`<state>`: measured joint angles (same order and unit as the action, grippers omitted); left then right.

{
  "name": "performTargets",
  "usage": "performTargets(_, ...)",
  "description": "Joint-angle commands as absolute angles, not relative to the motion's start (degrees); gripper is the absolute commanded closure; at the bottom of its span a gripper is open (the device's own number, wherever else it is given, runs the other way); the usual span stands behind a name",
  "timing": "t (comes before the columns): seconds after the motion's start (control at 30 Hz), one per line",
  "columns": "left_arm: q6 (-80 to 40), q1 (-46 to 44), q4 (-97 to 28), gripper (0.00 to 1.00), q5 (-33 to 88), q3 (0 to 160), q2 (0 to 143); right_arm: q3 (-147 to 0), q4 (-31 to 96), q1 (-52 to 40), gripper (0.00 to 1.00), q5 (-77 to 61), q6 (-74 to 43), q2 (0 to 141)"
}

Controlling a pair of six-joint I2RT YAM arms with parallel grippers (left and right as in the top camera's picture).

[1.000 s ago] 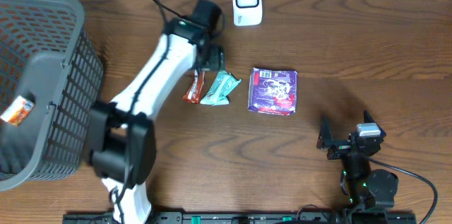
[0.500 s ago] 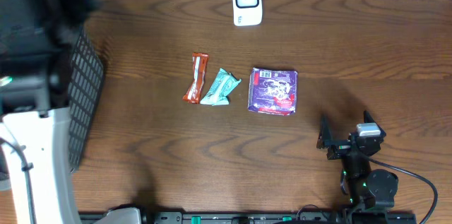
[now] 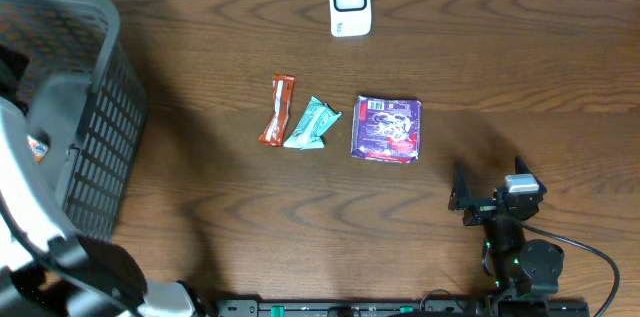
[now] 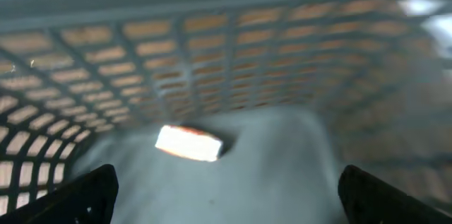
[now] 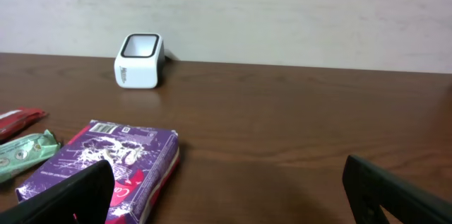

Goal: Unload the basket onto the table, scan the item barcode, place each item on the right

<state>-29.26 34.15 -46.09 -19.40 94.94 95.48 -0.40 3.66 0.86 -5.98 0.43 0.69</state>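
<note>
Overhead is looking down at the brown wooden bench (image 3: 300,217), right wrist skimming it low, left wrist peering closely into a grey mesh basket (image 4: 212,54).

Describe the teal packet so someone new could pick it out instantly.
From the white scanner at the far edge of the table, look toward mid-table, where three items lie in a row. The teal packet is the middle one, between the orange bar and the purple box. It is the only teal wrapper, smaller than the box and lying tilted.

Left arm (image 3: 95,272), lower left: white link, black joint, blurred. Right arm (image 3: 515,247), lower right: black, grey camera block (image 3: 521,186), looping black cable (image 3: 592,253).
</note>
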Motion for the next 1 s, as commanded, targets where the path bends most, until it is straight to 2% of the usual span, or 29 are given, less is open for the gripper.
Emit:
performTargets(0.0,-36.5,36.6,-47.6,0.01,-21.8,94.5,99.0,-0.3,3.9,0.3,0.01,-6.3,-0.4,0.4)
performTargets(0.2,-42.3,38.6,-47.3,0.02,-26.3,94.5,105.1,-0.3,3.9,0.3,0.01,-6.3,-0.4,0.4)
performTargets(0.57,-47.1,38.6,-44.5,0.02,-26.2,94.5,116.0,-0.3,3.9,0.3,0.01,-6.3,-0.4,0.4)
performTargets(0.97,-47.0,38.6,-44.9,0.0,-26.0,94.2,121.4,-0.3,3.9,0.3,0.01,-6.3,-0.4,0.4)
